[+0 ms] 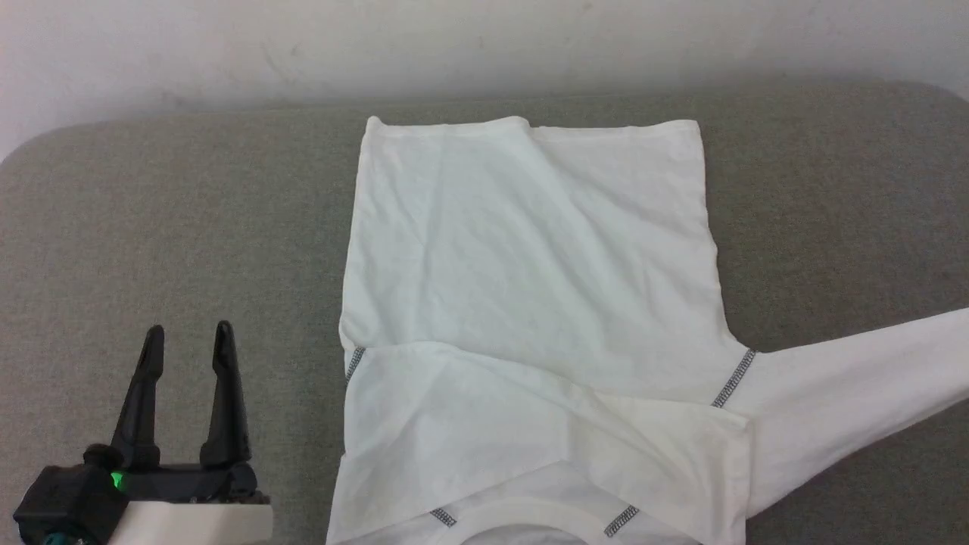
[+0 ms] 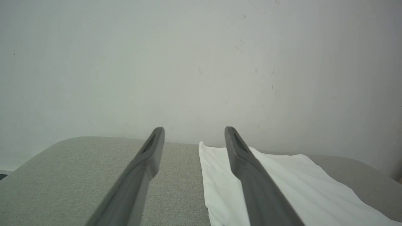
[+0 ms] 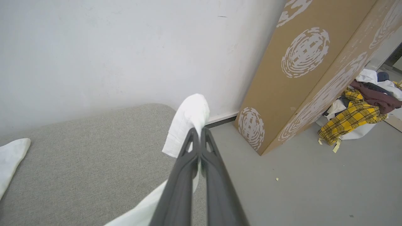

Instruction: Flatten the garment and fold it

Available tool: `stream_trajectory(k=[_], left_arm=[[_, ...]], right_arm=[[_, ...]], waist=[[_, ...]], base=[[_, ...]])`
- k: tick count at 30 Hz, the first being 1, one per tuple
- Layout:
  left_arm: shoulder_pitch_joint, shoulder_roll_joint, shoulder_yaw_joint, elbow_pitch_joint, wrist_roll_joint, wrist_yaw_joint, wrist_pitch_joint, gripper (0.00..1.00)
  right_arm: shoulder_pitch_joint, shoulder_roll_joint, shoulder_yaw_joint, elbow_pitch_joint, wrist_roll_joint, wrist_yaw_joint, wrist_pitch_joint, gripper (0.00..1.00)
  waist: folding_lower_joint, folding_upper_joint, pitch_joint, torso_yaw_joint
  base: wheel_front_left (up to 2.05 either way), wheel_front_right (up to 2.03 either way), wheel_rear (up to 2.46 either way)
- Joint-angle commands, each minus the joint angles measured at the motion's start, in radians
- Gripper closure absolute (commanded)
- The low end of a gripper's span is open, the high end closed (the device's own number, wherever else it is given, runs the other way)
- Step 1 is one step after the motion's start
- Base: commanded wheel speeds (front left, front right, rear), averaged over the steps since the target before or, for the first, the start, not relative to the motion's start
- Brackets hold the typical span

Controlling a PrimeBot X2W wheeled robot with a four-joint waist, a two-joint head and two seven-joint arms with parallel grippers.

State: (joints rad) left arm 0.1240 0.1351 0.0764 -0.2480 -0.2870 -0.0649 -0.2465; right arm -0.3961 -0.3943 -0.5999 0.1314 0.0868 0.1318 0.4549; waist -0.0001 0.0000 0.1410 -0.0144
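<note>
Head view: garment (image 1: 530, 265) lies spread on the grey padded surface (image 1: 151, 227), collar at the near edge, hem far. Left gripper (image 1: 189, 329) sits near left, just beside it, fingers released, holding nothing. Right gripper (image 3: 199, 130) is clenched on the right sleeve (image 3: 188, 116), raised off the surface.

The left gripper (image 1: 189, 331) has two long, tapering black fingers (image 1: 225, 393) on a black block (image 1: 68, 499) with a small green light (image 1: 116, 478), joined to a white forearm (image 1: 197, 522). On the right gripper (image 3: 200, 130), the dark grey fingers carry slotted cut-outs near the tips.
</note>
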Motion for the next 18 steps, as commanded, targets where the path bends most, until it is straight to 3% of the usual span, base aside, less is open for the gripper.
stream_trajectory(k=[1,7,18], left_arm=[[0.015,-0.002,0.004,-0.005,-0.004,0.009,0.002,0.00],[0.032,-0.006,-0.004,-0.006,-0.006,0.016,0.005,0.00],[0.064,-0.006,-0.009,-0.013,-0.008,0.028,0.008,0.00]], right_arm=[[0.024,0.001,-0.008,-0.001,0.012,-0.001,-0.012,1.00],[0.062,0.036,0.041,-0.057,0.052,-0.001,-0.023,1.00],[0.112,0.110,0.286,-0.317,0.101,-0.001,0.026,1.00]], waist=[[0.0001,0.0000,-0.017,-0.004],[0.0001,0.0000,-0.048,-0.005],[0.0001,0.0000,-0.098,0.019]], base=[[0.00,0.00,0.00],[0.00,0.00,0.00],[0.00,0.00,0.00]])
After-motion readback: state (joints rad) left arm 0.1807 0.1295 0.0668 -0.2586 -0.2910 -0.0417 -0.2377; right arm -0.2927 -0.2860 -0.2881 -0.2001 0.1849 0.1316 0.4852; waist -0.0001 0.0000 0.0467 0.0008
